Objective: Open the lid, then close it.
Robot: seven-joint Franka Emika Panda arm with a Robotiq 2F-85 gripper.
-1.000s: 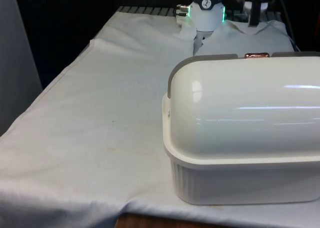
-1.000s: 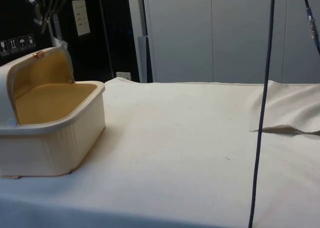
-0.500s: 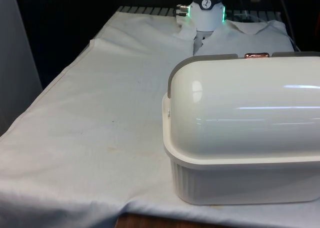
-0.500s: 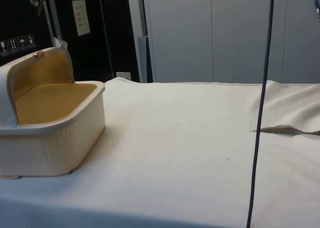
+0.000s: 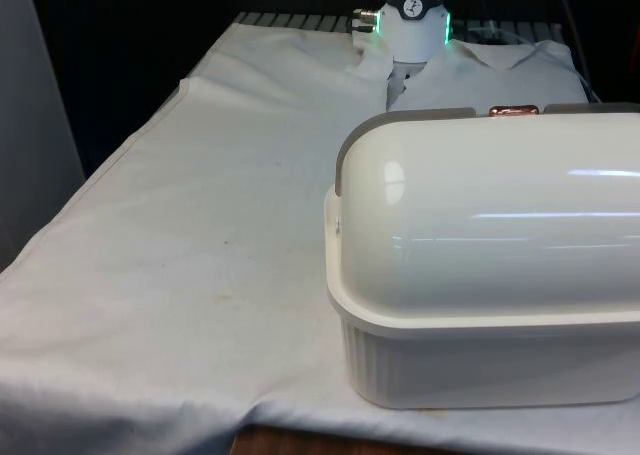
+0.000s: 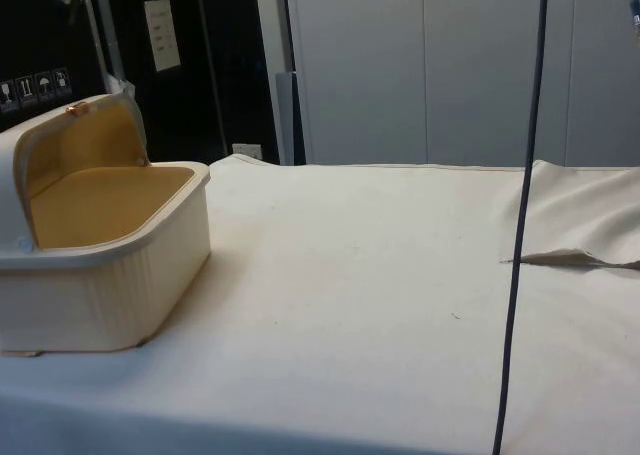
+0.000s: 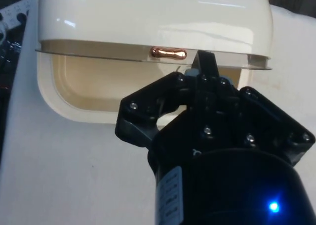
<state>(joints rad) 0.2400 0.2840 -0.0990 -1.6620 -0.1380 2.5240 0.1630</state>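
Bread box (image 5: 490, 275) on the cloth-covered table (image 5: 200, 245), at the front view's right; lid (image 6: 70, 145) rolled back, copper handle (image 7: 168, 53) at its edge; gripper (image 7: 205, 69) above the box, its opening hidden, cannot tell.

The bread box (image 5: 480, 285) sits on the cloth (image 5: 200, 255), its lid (image 6: 75, 140) rolled back.
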